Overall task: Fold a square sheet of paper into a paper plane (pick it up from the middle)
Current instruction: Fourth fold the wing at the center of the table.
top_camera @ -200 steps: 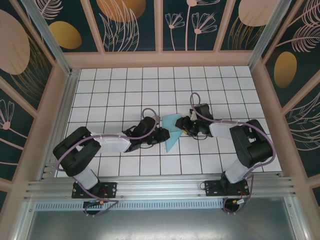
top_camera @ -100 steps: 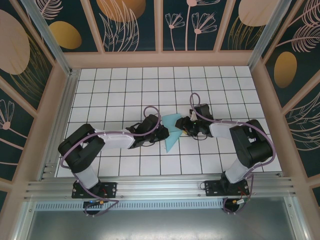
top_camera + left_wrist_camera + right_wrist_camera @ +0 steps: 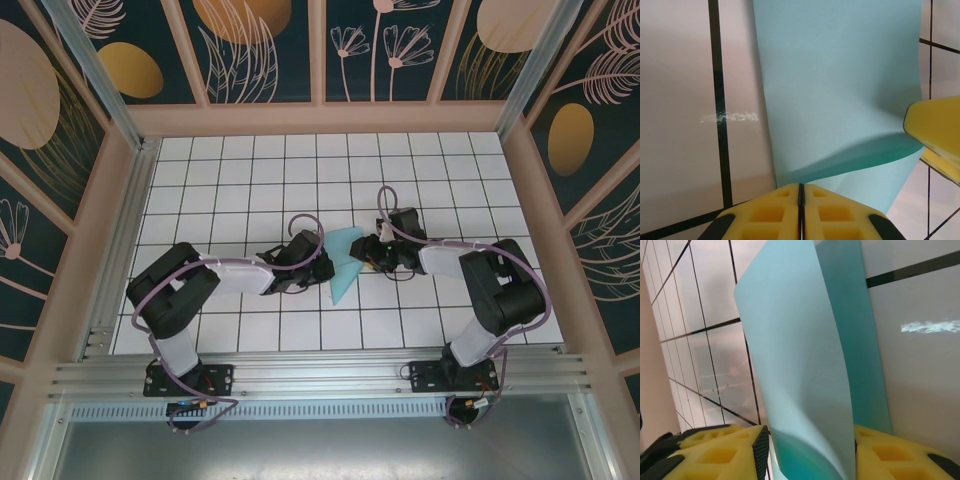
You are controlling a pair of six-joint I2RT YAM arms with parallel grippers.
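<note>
**A:** Where is the square sheet of paper (image 3: 343, 266) sitting?

**B:** It is lying near the middle of the white gridded surface (image 3: 250, 180), between the two arms. The left pincer (image 3: 322, 268) is touching its left side and the right pincer (image 3: 362, 256) is touching its right side.

**A:** Is it lying flat?

**B:** Only partly. From the left wrist, the far portion is resting flat on the tiles. A flap nearer the camera is standing up off the lower layer and casting a darker teal shadow beneath itself. That flap is curving to the right, toward a yellow finger (image 3: 935, 131) of the right pincer.

**A:** How is the left pincer looking?

**B:** Its yellow fingers are pressing together, with just a thin dark seam showing between them, right at the near edge of the paper. I cannot tell whether that edge is being nipped.

**A:** And the right one?

**B:** Its fingers are standing partway apart, and the paper is bowing up between them, a pale face in front and a darker one behind. The sheet is leaning against both fingers, but that pincer is part open around it, not squeezing it flat.

**A:** Is anything showing beside the paper?

**B:** A pale scuff (image 3: 730, 117) is crossing a black grid line just left of the sheet
</note>
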